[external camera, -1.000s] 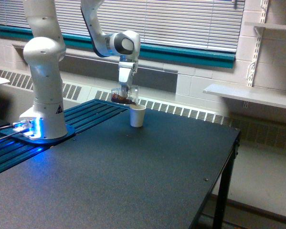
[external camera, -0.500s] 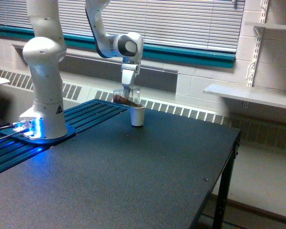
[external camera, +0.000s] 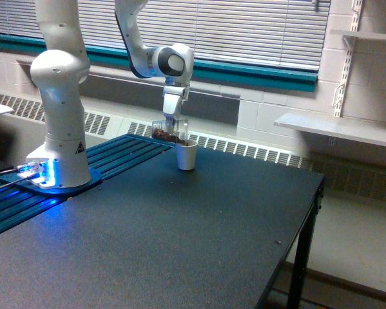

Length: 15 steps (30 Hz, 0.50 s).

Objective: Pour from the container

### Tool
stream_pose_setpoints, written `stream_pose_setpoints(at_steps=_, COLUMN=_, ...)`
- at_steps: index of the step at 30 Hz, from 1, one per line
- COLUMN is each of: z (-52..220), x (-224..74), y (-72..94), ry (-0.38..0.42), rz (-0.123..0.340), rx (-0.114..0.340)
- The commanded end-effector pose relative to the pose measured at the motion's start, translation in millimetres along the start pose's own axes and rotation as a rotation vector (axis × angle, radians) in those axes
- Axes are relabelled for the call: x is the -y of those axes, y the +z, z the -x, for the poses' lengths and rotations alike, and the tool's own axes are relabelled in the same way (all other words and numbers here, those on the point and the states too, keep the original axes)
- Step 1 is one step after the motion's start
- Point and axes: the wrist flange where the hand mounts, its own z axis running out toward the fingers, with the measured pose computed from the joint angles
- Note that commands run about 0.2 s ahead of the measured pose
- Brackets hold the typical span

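While held just above the rim of the white paper cup (external camera: 186,156), tipped toward the exterior view's right, with its mouth leaning over the cup's opening: so hung the container (external camera: 169,131), a small clear beaker with something dark reddish-brown inside. Looked light, judged by its thin clear walls and small load. Probably stiff plastic, smooth and a bit slippery, so likely to twist in a loose grip once tilted further. Seemed best taken by the side handle or upper wall, well clear of the pouring lip. Could not make out the handle itself at this size.

Hung from above on the gripper (external camera: 171,121), jaws closed on the container's upper part, pointing nearly straight down. Could not tell exactly where the pads met the plastic. Wrist joint sat directly over the gripper, forearm rising up and toward the exterior view's left, out of the top of the picture. Base stood on a blue-lit mount at the left end of the black table (external camera: 199,244), well apart from the paper cup.

Appeared to be mid-pour, or just short of it; no stream visible between beaker and cup. Paper cup stood upright on the table, free of any hold, light enough to tip if nudged by the beaker's edge.
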Motion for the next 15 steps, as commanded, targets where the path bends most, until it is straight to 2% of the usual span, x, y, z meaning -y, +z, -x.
stream_pose_setpoints(at_steps=1, z=-2.4, x=-5.8, y=-3.2, ry=-0.002, rz=0.003, rx=0.000)
stream_pose_setpoints(at_steps=15, z=-0.8, x=-13.1, y=0.6, ry=-0.025, rz=0.015, rx=0.032)
